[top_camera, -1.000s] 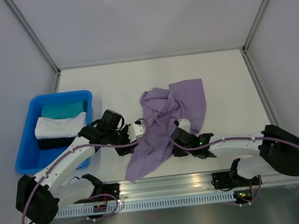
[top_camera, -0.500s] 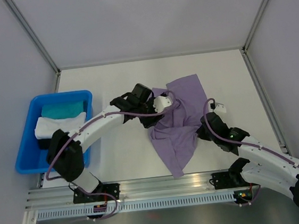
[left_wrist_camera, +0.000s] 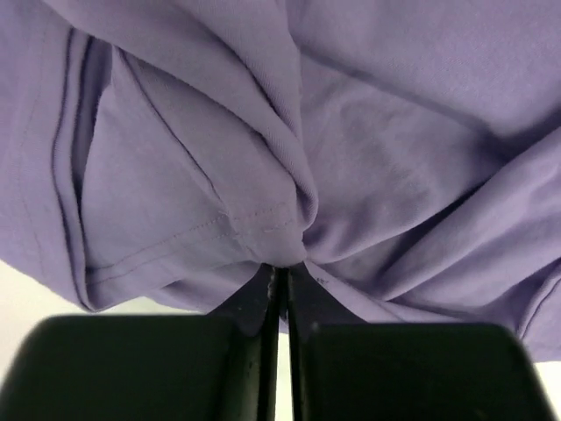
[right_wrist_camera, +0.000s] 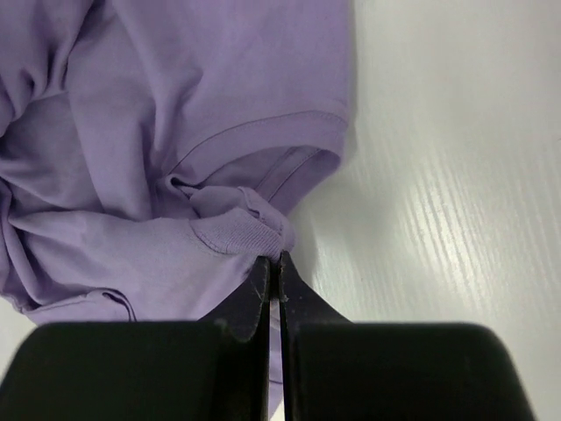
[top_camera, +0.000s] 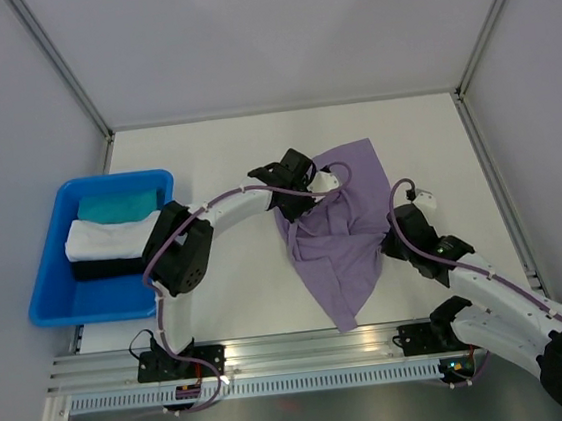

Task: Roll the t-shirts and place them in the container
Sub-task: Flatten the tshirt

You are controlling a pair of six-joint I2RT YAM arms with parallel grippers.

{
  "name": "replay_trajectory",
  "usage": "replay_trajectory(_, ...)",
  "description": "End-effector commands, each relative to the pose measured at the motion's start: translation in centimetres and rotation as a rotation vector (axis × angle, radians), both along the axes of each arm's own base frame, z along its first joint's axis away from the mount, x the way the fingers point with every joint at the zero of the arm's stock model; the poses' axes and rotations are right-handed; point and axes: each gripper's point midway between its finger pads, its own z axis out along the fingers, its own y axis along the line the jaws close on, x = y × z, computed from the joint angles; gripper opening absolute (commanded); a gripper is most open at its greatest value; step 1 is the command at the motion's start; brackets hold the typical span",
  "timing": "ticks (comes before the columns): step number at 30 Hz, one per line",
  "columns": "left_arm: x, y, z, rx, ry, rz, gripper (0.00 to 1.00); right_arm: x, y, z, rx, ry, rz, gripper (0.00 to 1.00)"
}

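1. Overhead view: this is the only view that shows the full layout. One lavender t-shirt (top_camera: 339, 235) lies crumpled on the white table (top_camera: 205, 158), right of centre, between the two arms. A narrow tail of the cloth points toward the near edge. The left claw (top_camera: 316, 193) meets the shirt at its far left part. The right claw (top_camera: 389, 246) meets it at its right edge. The jaw state cannot be read from this view.

2. Left wrist view: the left claw (left_wrist_camera: 279, 276) has its jaws pressed together on a gathered fold of the t-shirt (left_wrist_camera: 368, 149). Creases radiate from the tips.

3. Right wrist view: the right claw (right_wrist_camera: 273, 263) has its jaws together, pinching the t-shirt (right_wrist_camera: 131, 105) at a ribbed hem beside a sleeve opening. Bare table (right_wrist_camera: 456, 175) lies to the right.

4. Count: one t-shirt, two claws, one bin, three folded cloths.

5. Container: a blue bin (top_camera: 44, 296) stands at the left table edge, well apart from the shirt. It holds a teal cloth (top_camera: 120, 204) at the far end and a white cloth (top_camera: 111, 236) just nearer, the two touching, and a black cloth nearer still.
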Motion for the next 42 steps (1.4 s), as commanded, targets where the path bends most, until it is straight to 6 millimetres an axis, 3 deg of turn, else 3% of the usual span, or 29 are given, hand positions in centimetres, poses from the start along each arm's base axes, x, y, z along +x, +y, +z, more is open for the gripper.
replay_trajectory(1, 1.0, -0.5, 3.3, -0.056, -0.063, 0.017, 0.03, 1.6, -0.3, 1.7, 0.007, -0.042, 0.002, 0.00)
replay_trajectory(4, 2.1, 1.2, 7.0, -0.114, -0.109, 0.105, 0.02, 3.9, -0.7, 4.6, 0.026, -0.105, 0.006, 0.01)
replay_trajectory(5, 2.5, 1.9, 9.5, -0.153, -0.145, 0.128, 0.02, 5.4, -0.4, 7.2, 0.037, -0.157, 0.007, 0.00)
replay_trajectory(7, 3.8, 4.6, 12.6, -0.199, -0.189, 0.193, 0.02, 7.2, -0.9, 10.6, 0.005, -0.227, 0.018, 0.00)
replay_trajectory(8, 3.9, 6.4, 15.8, -0.255, -0.233, 0.217, 0.02, 8.4, -0.8, 14.2, 0.003, -0.295, 0.022, 0.00)
replay_trajectory(10, 3.1, 8.2, 18.0, -0.286, -0.244, 0.225, 0.02, 9.2, -0.5, 18.0, -0.019, -0.367, 0.063, 0.00)
replay_trajectory(11, 2.2, 8.7, 18.9, -0.314, -0.241, 0.207, 0.02, 9.7, -0.1, 21.8, -0.003, -0.439, 0.084, 0.00)
replay_trajectory(12, 1.2, 10.1, 21.0, -0.333, -0.279, 0.202, 0.02, 9.7, 0.5, 23.6, 0.000, -0.473, 0.132, 0.00)
replay_trajectory(13, 0.4, 10.7, 22.0, -0.340, -0.302, 0.194, 0.02, 9.7, 0.7, 25.2, 0.003, -0.500, 0.149, 0.01)
replay_trajectory(14, -0.6, 11.2, 21.8, -0.333, -0.303, 0.185, 0.02, 9.5, 1.0, 28.1, 0.017, -0.548, 0.167, 0.00)
replay_trajectory(15, -1.4, 11.6, 22.6, -0.344, -0.320, 0.179, 0.02, 9.3, 1.3, 29.5, 0.027, -0.570, 0.191, 0.01)
replay_trajectory(16, -3.0, 12.2, 24.9, -0.385, -0.370, 0.166, 0.02, 8.9, 2.1, 30.6, 0.040, -0.586, 0.247, 0.00)
replay_trajectory(17, -3.9, 12.6, 25.1, -0.396, -0.375, 0.161, 0.02, 8.7, 2.6, 31.4, 0.047, -0.591, 0.281, 0.00)
replay_trajectory(18, -5.5, 13.3, 27.3, -0.440, -0.428, 0.156, 0.02, 8.2, 2.8, 33.7, 0.061, -0.636, 0.302, 0.00)
replay_trajectory(22, -7.3, 15.1, 30.1, -0.499, -0.491, 0.237, 0.02, 6.5, 3.8, 37.4, 0.104, -0.704, 0.382, 0.00)
replay_trajectory(24, -7.3, 16.3, 30.3, -0.481, -0.514, 0.295, 0.02, 5.7, 3.9, 39.1, 0.122, -0.738, 0.402, 0.00)
replay_trajectory(28, -6.6, 17.5, 28.5, -0.435, -0.501, 0.369, 0.02, 6.3, 3.5, 39.3, 0.098, -0.729, 0.375, 0.00)
replay_trajectory(31, -6.3, 16.9, 25.8, -0.404, -0.426, 0.364, 0.02, 8.6, 2.4, 37.2, 0.018, -0.661, 0.298, 0.00)
replay_trajectory(33, -7.4, 16.1, 23.6, -0.393, -0.350, 0.296, 0.02, 9.4, 2.3, 34.9, -0.006, -0.597, 0.289, 0.00)
replay_trajectory(35, -10.2, 14.4, 20.1, -0.394, -0.218, 0.140, 0.04, 9.8, 2.4, 32.2, -0.017, -0.538, 0.292, 0.00)
replay_trajectory(37, -14.1, 13.4, 16.3, -0.380, -0.058, -0.021, 0.20, 10.0, 2.7, 30.1, -0.012, -0.497, 0.296, 0.00)
replay_trajectory(38, -15.5, 13.0, 15.2, -0.368, -0.015, -0.079, 0.44, 10.3, 3.0, 27.8, -0.013, -0.457, 0.306, 0.00)
replay_trajectory(40, -17.3, 13.4, 12.2, -0.316, 0.059, -0.128, 0.64, 10.8, 3.7, 25.2, 0.002, -0.411, 0.324, 0.00)
replay_trajectory(41, -17.5, 13.6, 11.4, -0.297, 0.072, -0.126, 0.65, 11.0, 3.7, 22.6, -0.005, -0.358, 0.325, 0.00)
replay_trajectory(42, -17.3, 13.9, 10.5, -0.267, 0.089, -0.112, 0.66, 11.1, 3.8, 21.5, -0.007, -0.336, 0.326, 0.00)
